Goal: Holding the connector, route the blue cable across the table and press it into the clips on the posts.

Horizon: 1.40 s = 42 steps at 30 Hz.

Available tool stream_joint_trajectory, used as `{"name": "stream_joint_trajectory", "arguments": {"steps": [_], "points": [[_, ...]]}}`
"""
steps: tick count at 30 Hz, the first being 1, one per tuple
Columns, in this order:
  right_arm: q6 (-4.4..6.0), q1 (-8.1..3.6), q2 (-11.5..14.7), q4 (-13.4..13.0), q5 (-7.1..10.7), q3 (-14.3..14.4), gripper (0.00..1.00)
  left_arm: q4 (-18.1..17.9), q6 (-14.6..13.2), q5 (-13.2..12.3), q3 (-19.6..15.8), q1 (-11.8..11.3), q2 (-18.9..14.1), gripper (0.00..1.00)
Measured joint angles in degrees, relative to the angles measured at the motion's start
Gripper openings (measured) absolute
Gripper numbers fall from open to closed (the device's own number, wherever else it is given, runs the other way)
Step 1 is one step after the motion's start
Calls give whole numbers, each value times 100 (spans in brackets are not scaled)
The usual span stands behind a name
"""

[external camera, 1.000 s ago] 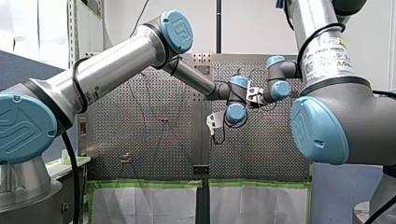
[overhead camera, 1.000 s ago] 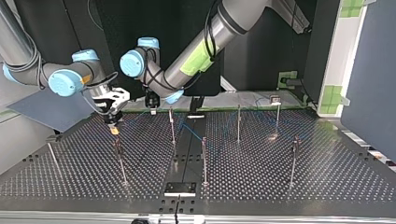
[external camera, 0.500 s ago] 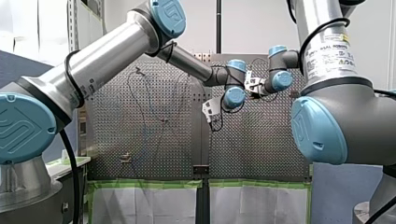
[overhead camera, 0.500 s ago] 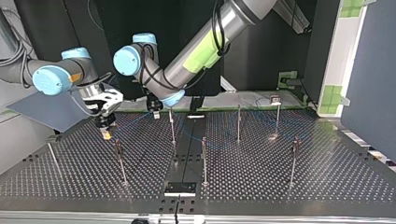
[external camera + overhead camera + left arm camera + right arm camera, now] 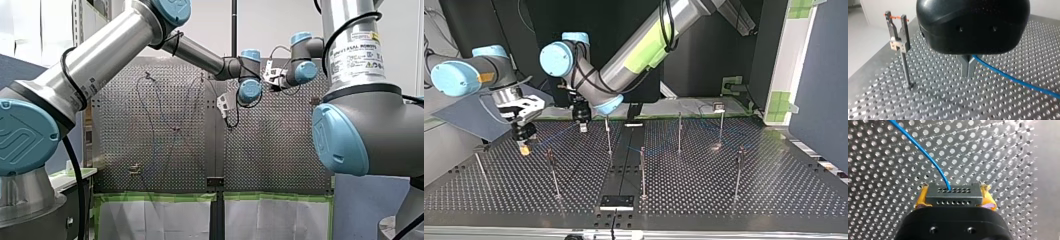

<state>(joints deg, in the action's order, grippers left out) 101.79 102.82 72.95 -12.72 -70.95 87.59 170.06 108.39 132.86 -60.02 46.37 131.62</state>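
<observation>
Right gripper: yellow pads clamped on connector, high over table, near far-left corner in top view.
Blue cable leaves connector straight ahead. Long axis runs along far edge in top view, toward left gripper.
Left fingers together, cable emerging at them; judged nipped on it.
Clip on post stands beside left gripper, apart, on side opposite cable.
Left arm nearer clip.
Judgement: carry cable sideways over clip, then press down.

Bright even light, glare on table
</observation>
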Motion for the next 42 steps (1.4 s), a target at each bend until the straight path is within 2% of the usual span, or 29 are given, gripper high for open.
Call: {"name": "stream_joint_trajectory", "arguments": {"steps": [13,21,27,42], "points": [[24,-81,208,60,1,0,0,-79,-78,-591,-1,80,-219,0],[18,-137,214,43,128,-11,0,-234,-121,-641,24,77,-272,0],[9,-143,219,51,256,-100,0,-260,-165,-647,224,61,-273,0],[15,-144,318,188,317,-397,0,-314,-233,-807,631,-67,-276,0]]}}
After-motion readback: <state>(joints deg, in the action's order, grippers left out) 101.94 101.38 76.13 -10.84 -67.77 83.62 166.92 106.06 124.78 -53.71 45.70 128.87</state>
